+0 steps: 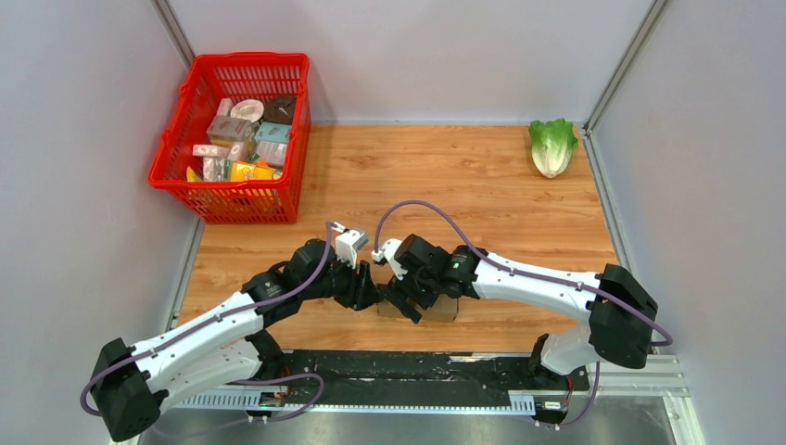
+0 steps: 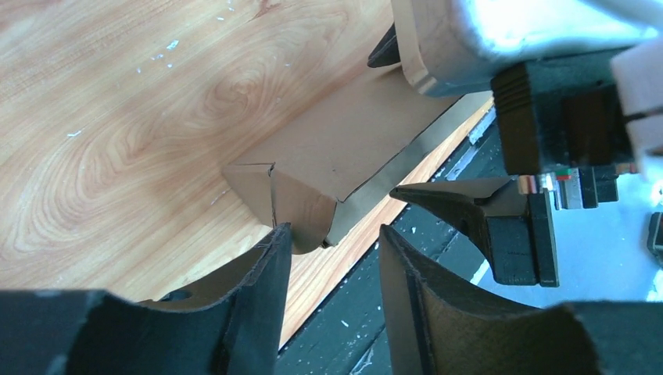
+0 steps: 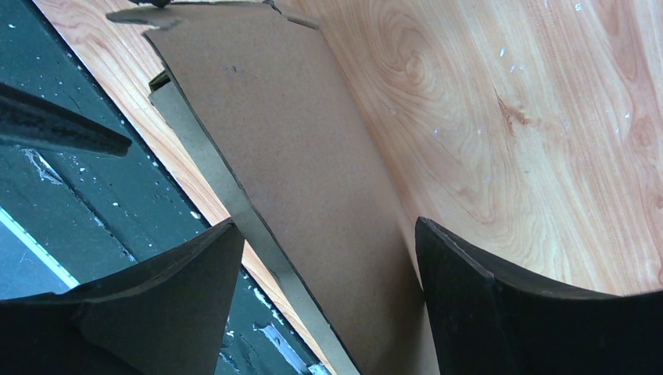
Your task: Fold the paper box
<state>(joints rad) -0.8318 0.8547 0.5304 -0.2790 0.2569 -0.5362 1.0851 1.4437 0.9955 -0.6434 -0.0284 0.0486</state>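
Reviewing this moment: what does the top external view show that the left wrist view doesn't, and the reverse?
Only the top external view shows the red basket of packages at far left and the lettuce at far right. Only the left wrist view shows the paper box with its folded-up end corner close up, and the left hand open right beside that corner. Both show the paper box, the wooden table and the right hand straddling the box.
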